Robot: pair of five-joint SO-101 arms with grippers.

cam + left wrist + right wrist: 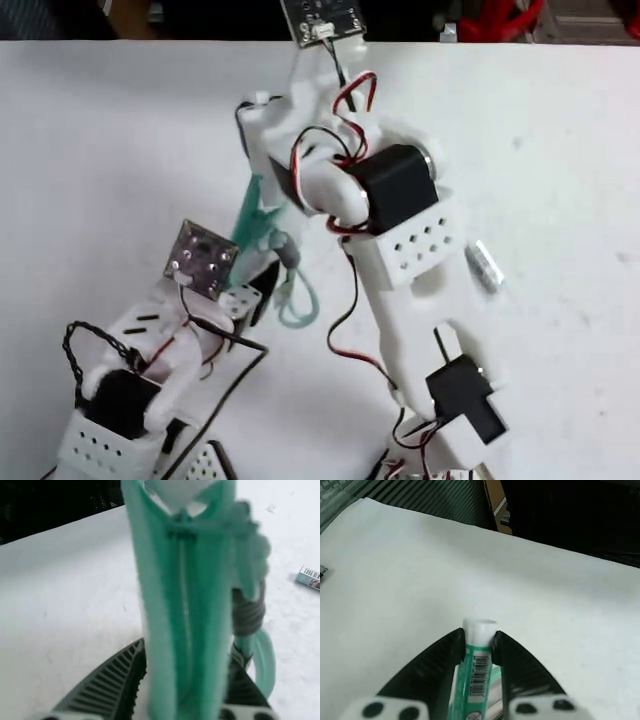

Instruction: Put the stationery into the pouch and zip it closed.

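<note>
Left gripper [187, 657] low, tilted upward, clamped on pouch [170, 605]. Right gripper [479, 637] stretched forward, angled down toward table [545, 605], pinching green tube [477, 680].

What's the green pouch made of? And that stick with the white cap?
The pouch looks like soft plastic or silicone, smooth and a bit see-through: it bends into long folds. The stick looks like hard plastic, smooth and slightly shiny, with straight stiff sides. Its cap seems to be plastic too. Looks alone can't settle it.
</note>
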